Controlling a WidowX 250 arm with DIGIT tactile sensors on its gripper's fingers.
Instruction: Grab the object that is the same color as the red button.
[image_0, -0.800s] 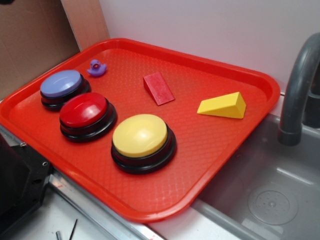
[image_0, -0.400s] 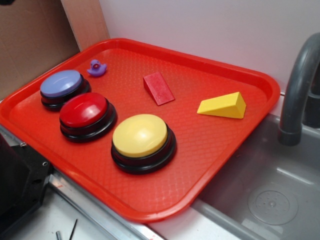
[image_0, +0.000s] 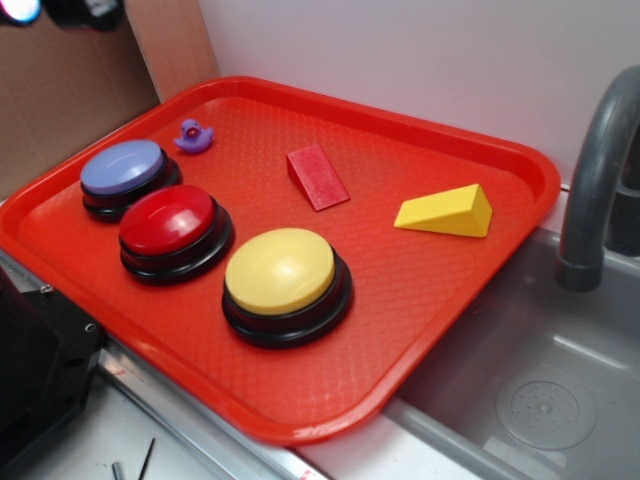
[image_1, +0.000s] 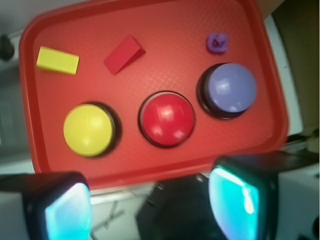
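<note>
Jaws apart (wrist view); gripper (image_1: 150, 205) seemingly empty.

On my feed I see a bright red tray (image_0: 440, 290) with a fine diamond texture carrying a dark-red wedge (image_0: 318, 177), a yellow wedge (image_0: 446, 211), a purple duck (image_0: 194, 136), and black-based red button (image_0: 168, 220), yellow button (image_0: 281, 271) and lavender-blue button (image_0: 123, 167).
</note>
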